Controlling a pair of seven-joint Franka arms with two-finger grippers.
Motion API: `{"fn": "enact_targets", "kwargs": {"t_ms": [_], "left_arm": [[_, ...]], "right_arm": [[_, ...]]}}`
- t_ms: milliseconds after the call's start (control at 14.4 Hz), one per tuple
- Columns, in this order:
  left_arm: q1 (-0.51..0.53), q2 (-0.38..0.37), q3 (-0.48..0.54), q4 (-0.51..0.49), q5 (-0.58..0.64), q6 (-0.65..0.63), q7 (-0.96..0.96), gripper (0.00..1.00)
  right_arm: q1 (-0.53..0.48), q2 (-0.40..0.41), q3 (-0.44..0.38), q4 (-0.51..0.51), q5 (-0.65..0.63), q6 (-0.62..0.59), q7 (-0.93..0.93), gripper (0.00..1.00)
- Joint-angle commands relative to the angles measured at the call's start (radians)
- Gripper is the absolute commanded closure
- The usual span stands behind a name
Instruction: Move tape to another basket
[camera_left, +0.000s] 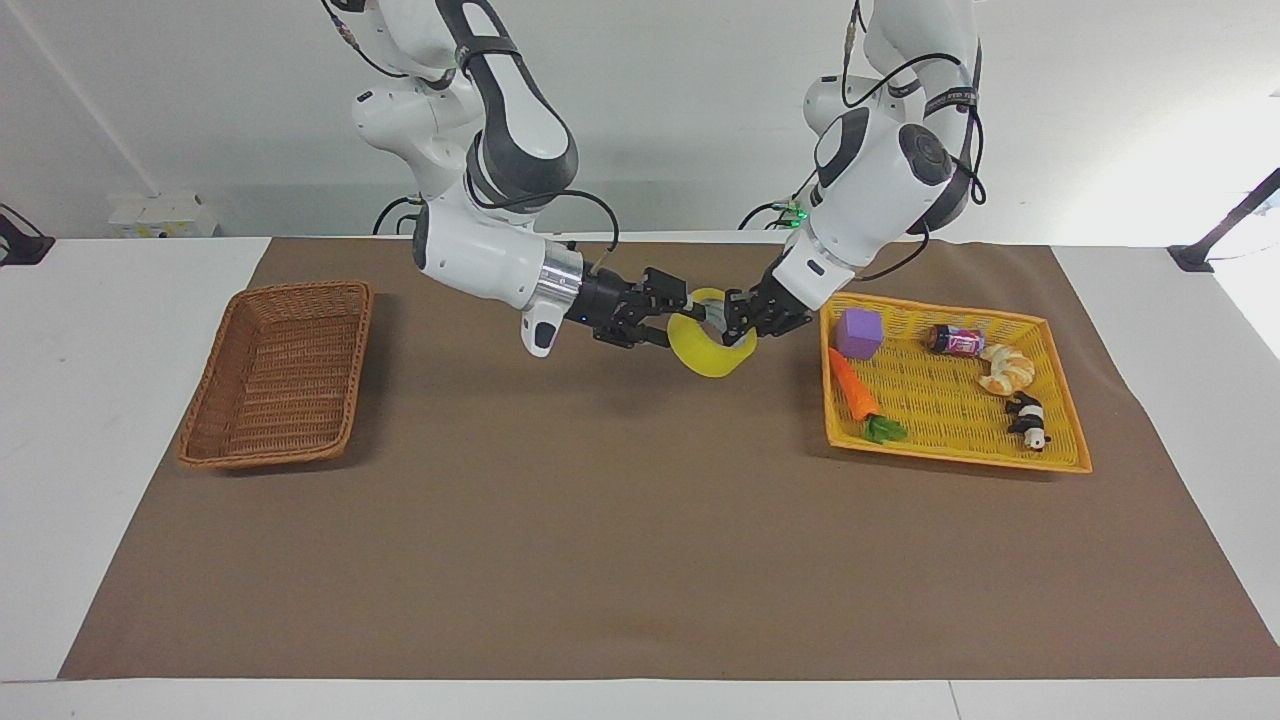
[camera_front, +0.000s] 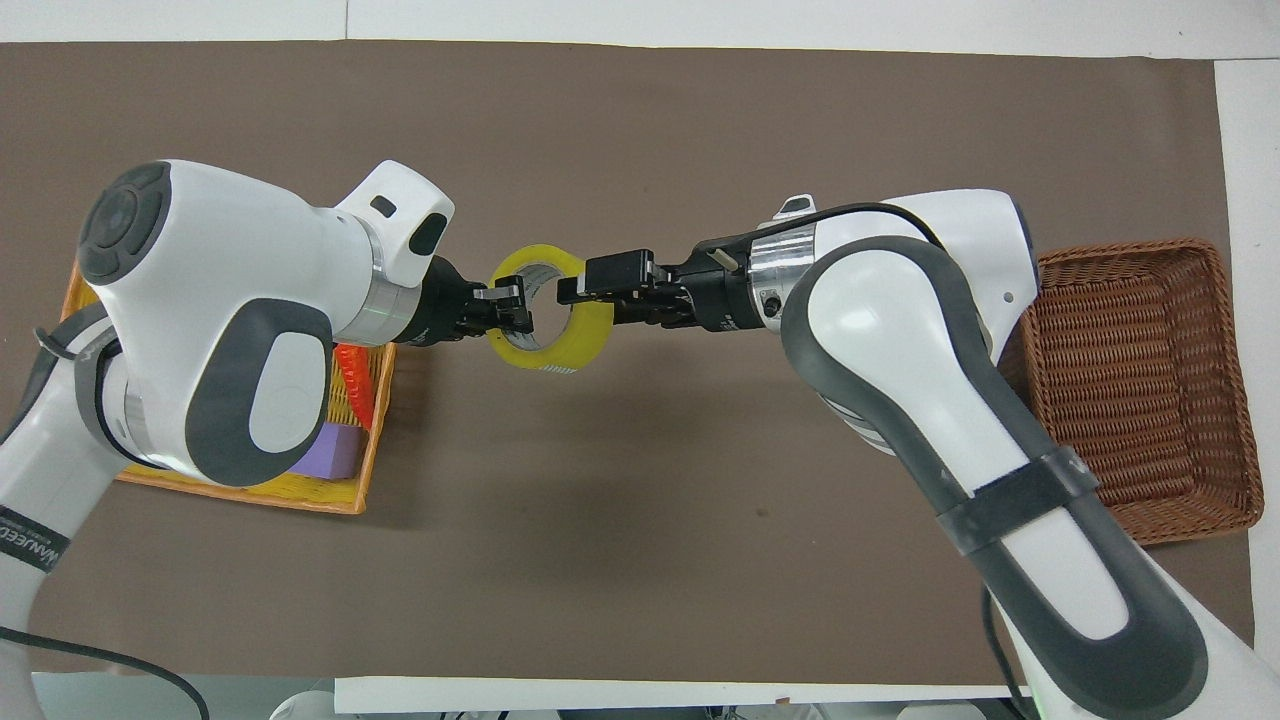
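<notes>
The left gripper (camera_left: 728, 318) is clamped on the rim of the translucent yellow tape roll with a white core (camera_left: 712, 349), held aloft at upper centre of the frame. The right gripper (camera_left: 681, 303) straddles the other rim — apparently parted, contact unclear. The brown woven wicker basket (camera_left: 278, 373) sits mid-left.

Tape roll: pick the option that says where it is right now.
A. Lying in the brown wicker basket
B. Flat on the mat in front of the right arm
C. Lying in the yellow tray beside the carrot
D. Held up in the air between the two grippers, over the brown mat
D. The tape hangs above the mat, with the left gripper shut on its rim and the right gripper at its other edge.
</notes>
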Motion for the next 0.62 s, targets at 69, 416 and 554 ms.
{"fn": "enact_targets", "kwargs": {"t_ms": [69, 416, 554], "left_arm": [[-0.001, -0.001, 0.002, 0.007, -0.014, 0.008, -0.002, 0.97], [-0.002, 0.001, 0.003, 0.007, -0.014, 0.010, -0.003, 0.97], [-0.004, 0.001, 0.002, 0.009, -0.014, 0.010, -0.003, 0.97]], "right_arm": [[0.005, -0.020, -0.004, -0.022, 0.018, -0.005, -0.023, 0.21], [0.003, -0.020, -0.004, -0.022, 0.016, -0.011, -0.023, 0.61], [0.003, -0.022, -0.004, -0.023, 0.015, -0.014, -0.023, 0.85]]}}
